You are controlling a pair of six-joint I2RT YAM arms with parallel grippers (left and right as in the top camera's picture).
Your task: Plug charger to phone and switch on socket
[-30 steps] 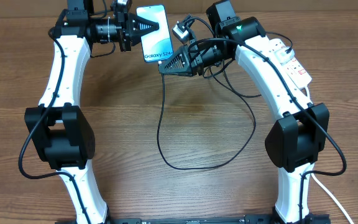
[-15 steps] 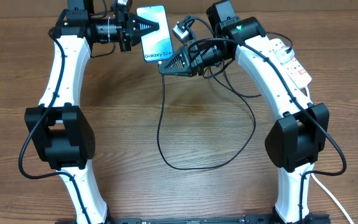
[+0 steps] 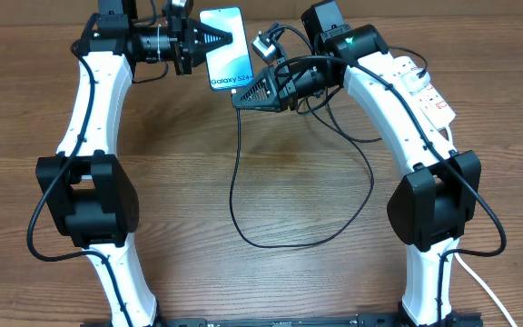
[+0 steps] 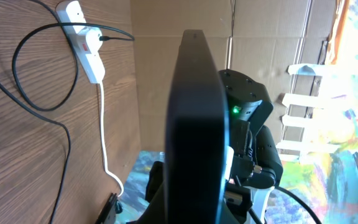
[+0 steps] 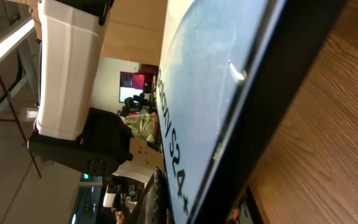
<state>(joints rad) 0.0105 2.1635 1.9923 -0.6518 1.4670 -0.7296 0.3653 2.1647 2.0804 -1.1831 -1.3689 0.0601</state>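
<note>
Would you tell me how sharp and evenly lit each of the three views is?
Overhead: sharp and evenly lit, the phone text readable. Left wrist: the phone's edge is a dark, soft slab mid-frame, the right side blown out, the socket clear. Right wrist: the phone looms close and skewed, its dark edge blurred, a small glint on the screen.

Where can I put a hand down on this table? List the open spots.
Bare wood: between the left arm and the cable, inside the cable's loop, and in front of the loop toward the table's near edge. Crowded at the far edge around the phone and power strip.
</note>
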